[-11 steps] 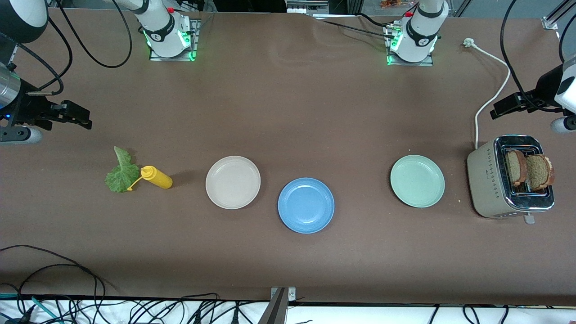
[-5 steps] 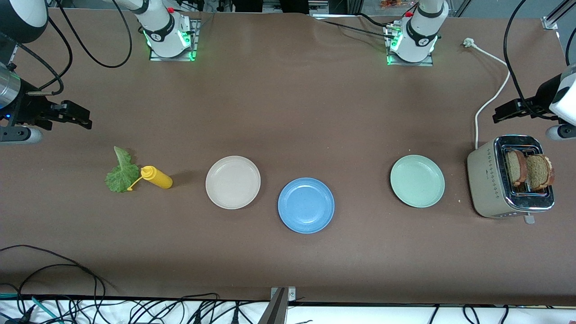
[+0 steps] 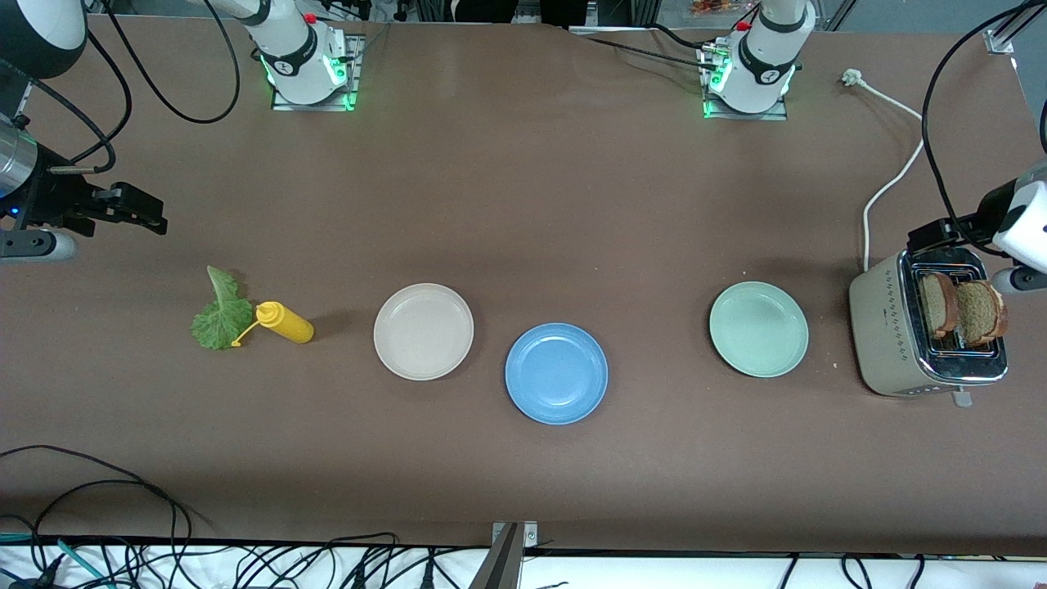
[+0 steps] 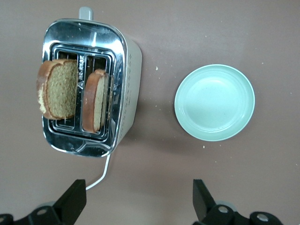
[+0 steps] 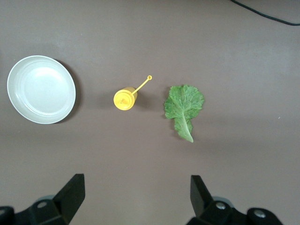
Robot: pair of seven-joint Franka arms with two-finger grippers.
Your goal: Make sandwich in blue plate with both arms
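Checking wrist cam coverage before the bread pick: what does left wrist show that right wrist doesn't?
Left wrist only: the toaster with two bread slices standing in its slots, the green plate beside it, and the open left gripper.
Right wrist only: the white plate, yellow bottle, lettuce leaf, and the open right gripper.
Both: brown table. Neither shows the blue plate.

I saw a wide brown table (image 3: 523, 188), black cables (image 3: 245, 564) tangled along its near edge, even overhead light
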